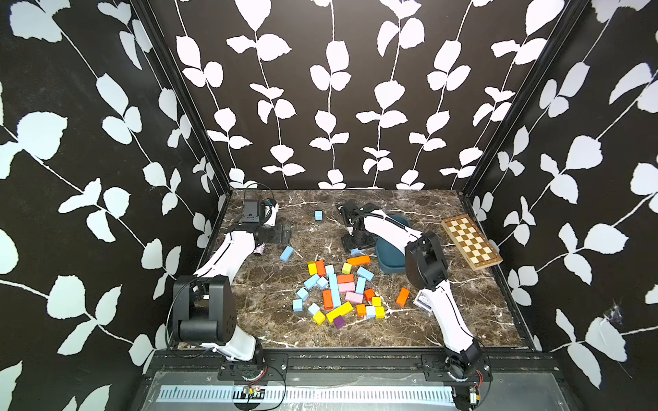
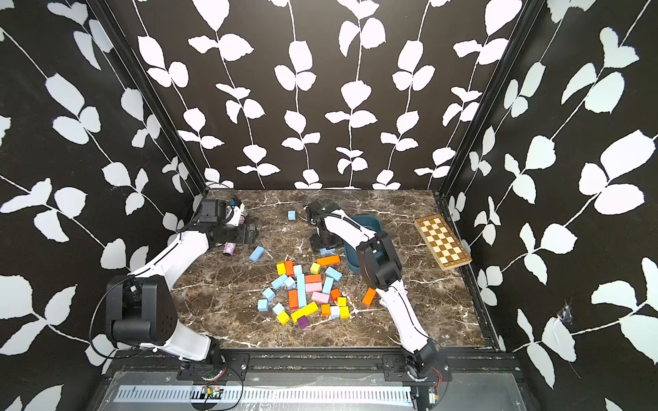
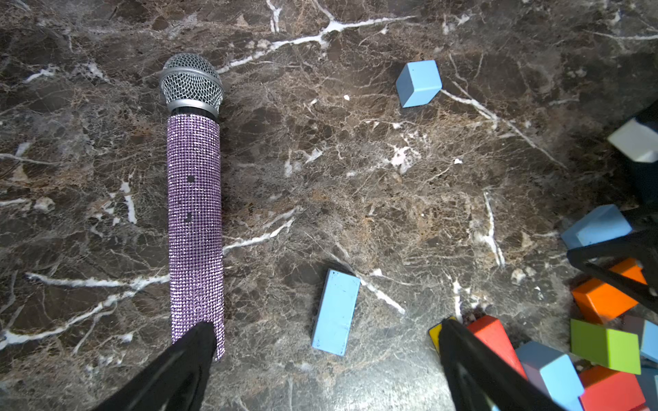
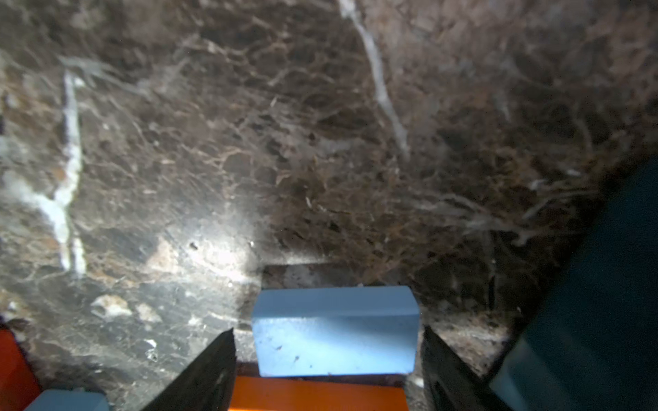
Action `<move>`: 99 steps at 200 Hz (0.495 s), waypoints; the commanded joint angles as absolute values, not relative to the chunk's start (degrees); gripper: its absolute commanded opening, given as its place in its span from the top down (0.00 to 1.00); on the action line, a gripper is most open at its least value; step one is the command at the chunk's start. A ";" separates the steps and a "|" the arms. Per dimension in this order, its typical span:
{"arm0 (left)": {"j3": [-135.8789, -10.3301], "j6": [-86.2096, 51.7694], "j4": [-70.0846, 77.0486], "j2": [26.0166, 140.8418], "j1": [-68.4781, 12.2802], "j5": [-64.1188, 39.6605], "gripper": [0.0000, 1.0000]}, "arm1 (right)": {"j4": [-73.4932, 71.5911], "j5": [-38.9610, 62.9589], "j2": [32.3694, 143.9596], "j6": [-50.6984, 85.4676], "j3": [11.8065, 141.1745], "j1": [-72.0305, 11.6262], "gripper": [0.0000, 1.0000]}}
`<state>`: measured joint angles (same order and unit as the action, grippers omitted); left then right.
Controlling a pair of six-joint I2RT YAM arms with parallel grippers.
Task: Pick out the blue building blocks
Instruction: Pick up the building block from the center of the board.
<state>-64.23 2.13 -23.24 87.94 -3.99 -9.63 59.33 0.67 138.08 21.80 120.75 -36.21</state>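
Orange block is seen nearest, just beside a blue block straddled by the right gripper, jaws apart, not yet clamped. Left gripper is spread wide, nothing held. Other blue building blocks are scattered over the bench among other colours. They are judged light, stiff and matte; flat side faces should be pinched. Teal tray is close beside; open room is left away from it.

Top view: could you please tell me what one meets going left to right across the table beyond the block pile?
From the left: purple microphone → light blue bar → light blue cube → teal tray → chessboard.
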 commanded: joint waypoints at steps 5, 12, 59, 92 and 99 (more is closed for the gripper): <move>-63.02 2.09 -22.94 85.97 -4.08 -9.98 0.01 | 60.07 0.29 138.98 22.15 122.15 -36.39 0.29; -62.89 2.06 -22.94 86.00 -4.12 -10.09 0.01 | 59.54 0.47 138.96 22.17 122.10 -36.39 0.34; -63.18 2.13 -22.83 86.31 -4.26 -10.45 0.02 | 58.08 0.00 138.51 22.15 121.66 -36.39 0.50; -65.08 4.34 -22.97 86.88 -6.53 -10.51 0.02 | 62.22 -1.74 135.57 21.49 128.86 -36.39 0.53; -65.69 5.06 -22.87 87.17 -7.43 -10.54 0.02 | 63.26 -3.05 134.38 21.11 130.85 -36.39 0.53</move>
